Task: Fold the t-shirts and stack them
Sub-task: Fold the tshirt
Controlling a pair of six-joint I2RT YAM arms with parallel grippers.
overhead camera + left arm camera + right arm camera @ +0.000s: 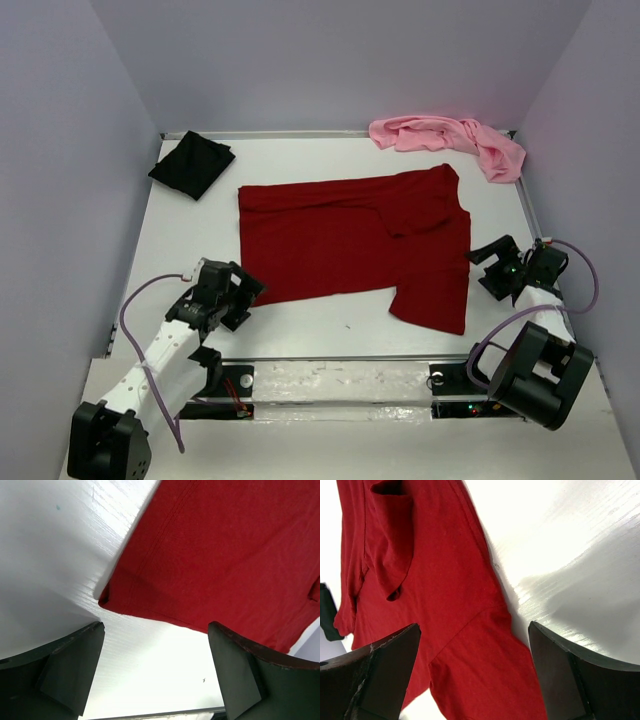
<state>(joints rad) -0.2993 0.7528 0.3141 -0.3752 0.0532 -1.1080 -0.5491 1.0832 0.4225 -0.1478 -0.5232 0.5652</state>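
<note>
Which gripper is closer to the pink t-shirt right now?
Right. The right gripper is at the right edge of the dark red t-shirt, same side as the pink t-shirt. The left gripper is at the red shirt's near left corner, diagonally opposite.

On the table, the flat t-shirt lies central, the folded t-shirt far-left, the bunched t-shirt far-right.

The dark red t-shirt is one plain colour with no pattern. The black t-shirt is plain too, and so is the light pink t-shirt. The table is shiny white. The left end effector and right end effector are black. The left arm is white. The walls are pale purple.
</note>
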